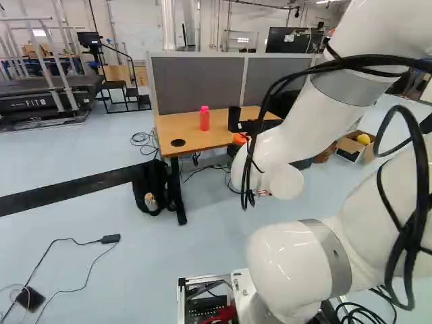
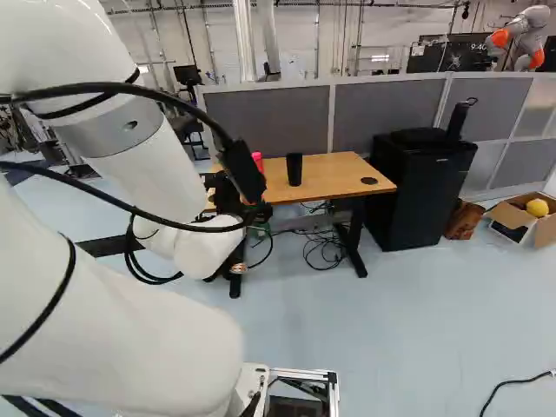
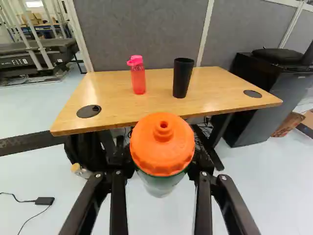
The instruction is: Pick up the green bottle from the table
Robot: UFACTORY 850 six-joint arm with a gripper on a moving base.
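Pink btl [image 3: 138, 79] & blk cup [image 3: 183, 78] placed on wood table [image 3: 115, 105], blk fridge [image 2: 421, 191] set nearby. Orange-capped btl [image 3: 163, 142] held off near edge, clamped btwn both fingers of gripper [image 1: 243, 137]. Table backed by gray partition [image 3: 137, 32]; pale floor [image 2: 382, 330] seen below.

The orange lid [image 3: 162, 142] hides much of its bottle [image 3: 159, 185], and the wrist view crops a cardboard box [image 3: 308, 118].

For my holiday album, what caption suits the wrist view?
An orange-lidded bottle held between the robot's jaws, with a pink bottle and black cup on the wooden table beyond.
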